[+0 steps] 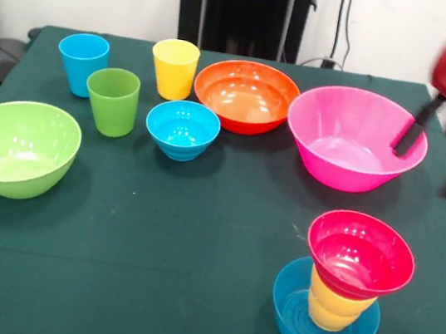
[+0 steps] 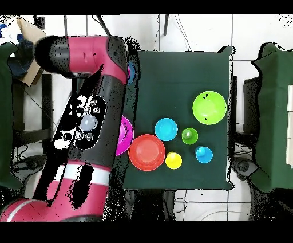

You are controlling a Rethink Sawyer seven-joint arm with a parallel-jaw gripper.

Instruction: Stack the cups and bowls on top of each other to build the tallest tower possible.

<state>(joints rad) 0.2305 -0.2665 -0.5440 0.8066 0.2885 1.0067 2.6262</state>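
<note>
Front view: gripper blurred over pink bowl, grip unreadable; may topple tilted red bowl.

Red bowl on yellow-orange cup, in blue bowl.

Open green cloth lies in the middle of my table, between the lime bowl and the red bowl stack. The far row, cups, blue bowl, orange bowl, stands close-packed. My gripper hangs at the pink bowl's rim.
</note>
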